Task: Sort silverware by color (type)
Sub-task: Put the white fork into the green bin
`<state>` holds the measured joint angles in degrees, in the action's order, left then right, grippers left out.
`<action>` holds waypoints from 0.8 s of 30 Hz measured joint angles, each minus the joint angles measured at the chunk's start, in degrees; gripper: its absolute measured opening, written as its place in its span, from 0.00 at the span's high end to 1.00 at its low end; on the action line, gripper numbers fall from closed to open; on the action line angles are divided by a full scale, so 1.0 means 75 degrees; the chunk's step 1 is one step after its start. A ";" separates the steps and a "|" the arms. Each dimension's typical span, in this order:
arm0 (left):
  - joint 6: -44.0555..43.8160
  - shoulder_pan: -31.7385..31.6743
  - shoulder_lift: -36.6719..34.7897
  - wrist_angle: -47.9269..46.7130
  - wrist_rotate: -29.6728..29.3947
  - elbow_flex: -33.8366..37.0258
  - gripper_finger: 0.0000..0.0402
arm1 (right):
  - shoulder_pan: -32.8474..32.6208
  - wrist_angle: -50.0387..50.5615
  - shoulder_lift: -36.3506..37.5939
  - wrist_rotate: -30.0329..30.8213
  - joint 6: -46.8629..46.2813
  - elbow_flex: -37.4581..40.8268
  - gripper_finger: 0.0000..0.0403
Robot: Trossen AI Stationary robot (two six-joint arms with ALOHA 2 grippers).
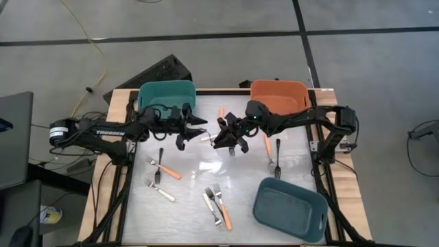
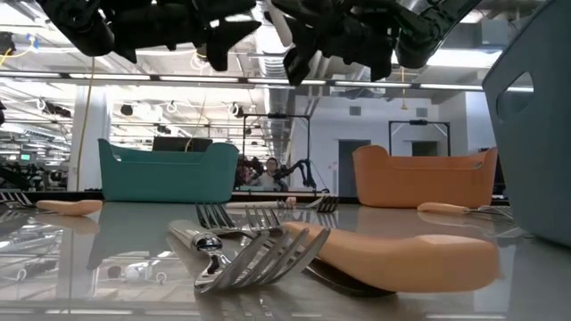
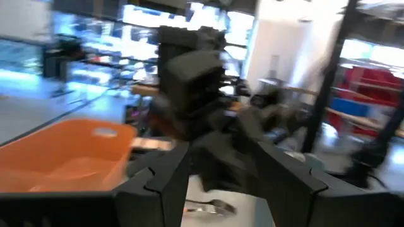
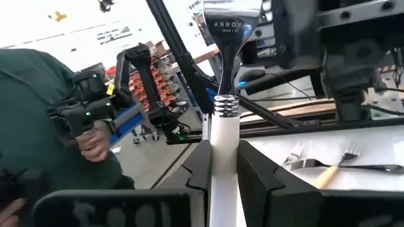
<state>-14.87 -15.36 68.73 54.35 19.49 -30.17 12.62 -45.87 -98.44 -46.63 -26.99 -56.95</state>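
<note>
While the left gripper (image 1: 201,127) hangs open, the right gripper (image 1: 224,130) clasps 1 white-handled fork (image 4: 225,151) above the table (image 1: 192,171).

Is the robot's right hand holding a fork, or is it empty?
Holding one. In the right wrist view, the right gripper is closed on the white-handled fork, its cream handle squeezed between both fingers.

teal bin (image 1: 167,93) | orange bin (image 1: 278,95) | dark blue bin (image 1: 289,208)
</note>
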 joint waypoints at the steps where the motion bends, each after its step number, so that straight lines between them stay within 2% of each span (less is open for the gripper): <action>1: 0.0010 0.0013 0.0000 0.0128 0.0213 0.0000 0.59 | 0.0016 -0.0004 -0.0007 -0.0008 -0.0010 0.0000 0.82; 4: 0.0101 0.0086 -0.0006 0.0354 0.0559 0.0000 0.59 | 0.0038 0.0043 -0.0029 -0.0003 -0.0061 0.0000 0.82; 14: 0.0512 0.0165 -0.0003 0.0888 0.0086 0.0000 0.59 | 0.0032 0.0406 -0.0026 0.0005 -0.0145 0.0000 0.82; 24: 0.0840 0.0165 -0.0003 0.1056 0.0168 0.0000 0.61 | 0.0032 0.0513 -0.0026 0.0049 -0.0148 0.0000 0.82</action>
<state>-8.57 -14.13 68.71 62.27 20.75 -30.17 12.86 -42.02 -98.63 -46.26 -28.10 -56.95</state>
